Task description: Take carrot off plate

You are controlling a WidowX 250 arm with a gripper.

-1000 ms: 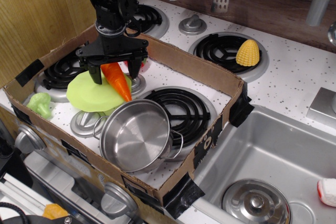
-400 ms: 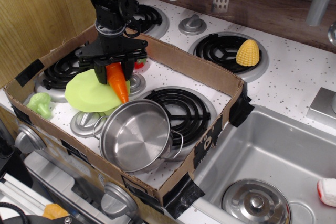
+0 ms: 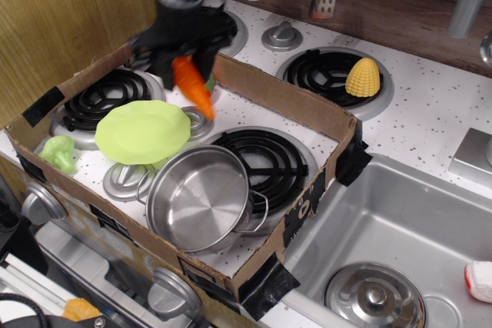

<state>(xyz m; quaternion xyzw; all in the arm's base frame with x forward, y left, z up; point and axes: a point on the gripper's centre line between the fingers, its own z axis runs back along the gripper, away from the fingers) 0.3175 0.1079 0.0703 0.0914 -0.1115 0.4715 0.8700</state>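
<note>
The orange carrot [image 3: 193,87] hangs in the air, tip pointing down and right, above the spot between the plate and the back wall of the box. My gripper [image 3: 184,67] is shut on its thick upper end; the arm is blurred by motion. The lime-green plate [image 3: 142,131] lies flat on the stove top at the left, with nothing on it. The carrot's stem is hidden by the fingers.
A steel pot [image 3: 198,198] stands in front of the plate. A cardboard box wall [image 3: 284,97] rings the stove area. Green broccoli [image 3: 59,151] lies at the far left. Yellow corn [image 3: 363,77] rests on the back right burner. A sink [image 3: 400,228] is at the right.
My gripper closed on the carrot and lifted it up and to the right, off the plate. The plate now lies flat and bare.
</note>
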